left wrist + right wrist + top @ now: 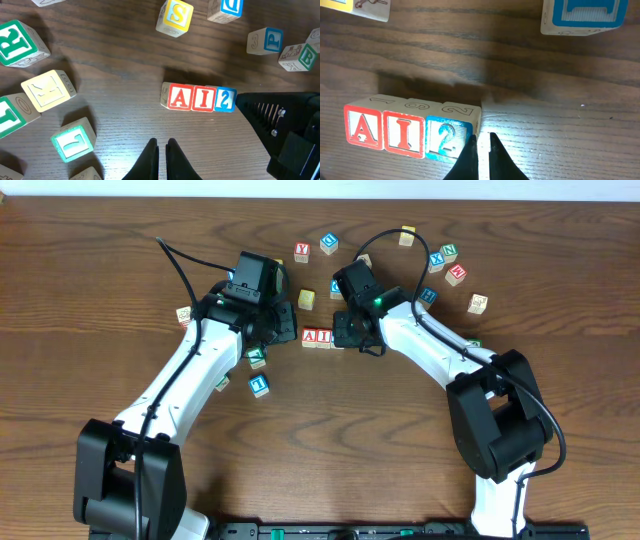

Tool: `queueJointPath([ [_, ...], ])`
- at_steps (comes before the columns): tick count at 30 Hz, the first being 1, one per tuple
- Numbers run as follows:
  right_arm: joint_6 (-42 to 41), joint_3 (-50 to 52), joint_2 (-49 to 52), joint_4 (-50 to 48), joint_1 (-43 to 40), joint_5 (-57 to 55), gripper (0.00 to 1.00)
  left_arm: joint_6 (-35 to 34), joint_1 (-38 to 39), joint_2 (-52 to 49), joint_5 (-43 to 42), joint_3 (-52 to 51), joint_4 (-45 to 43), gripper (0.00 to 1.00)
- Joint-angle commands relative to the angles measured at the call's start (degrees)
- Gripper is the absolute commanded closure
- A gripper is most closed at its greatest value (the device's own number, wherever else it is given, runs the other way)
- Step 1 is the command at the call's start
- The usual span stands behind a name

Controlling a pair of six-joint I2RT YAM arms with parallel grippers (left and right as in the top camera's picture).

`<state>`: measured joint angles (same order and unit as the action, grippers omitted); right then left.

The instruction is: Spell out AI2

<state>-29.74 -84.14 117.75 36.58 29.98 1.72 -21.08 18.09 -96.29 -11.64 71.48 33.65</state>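
Observation:
Three letter blocks stand touching in a row on the wooden table: a red A [179,97], a red I [203,98] and a blue 2 [225,99]. In the right wrist view they read A [364,127], I [405,132], 2 [447,136]. My right gripper [481,136] is shut with nothing between its fingers, and its left finger rests against the right side of the 2. Above the table, left of the row, my left gripper [161,143] is shut and empty, apart from the blocks. From overhead the A and I [317,337] show between both grippers.
Loose blocks lie around: a yellow S [175,15], a green R [20,42], a cream K [50,89], a green L [74,141] and a blue P [267,41]. A blue block [585,15] sits beyond the right gripper. More blocks [448,260] are scattered at the back.

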Motion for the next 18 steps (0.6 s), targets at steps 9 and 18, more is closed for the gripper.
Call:
queueJointPath([
  [9,-0.02,1.81,0.39,-1.75,-0.31,-0.26,0.94,0.68,-0.17,-0.31,0.79,-0.22,0.42,0.92],
  [18,-0.02,1.81,0.39,-2.84,-0.31,-0.26,0.94,0.68,-0.17,-0.31,0.79,-0.22,0.72,0.93],
])
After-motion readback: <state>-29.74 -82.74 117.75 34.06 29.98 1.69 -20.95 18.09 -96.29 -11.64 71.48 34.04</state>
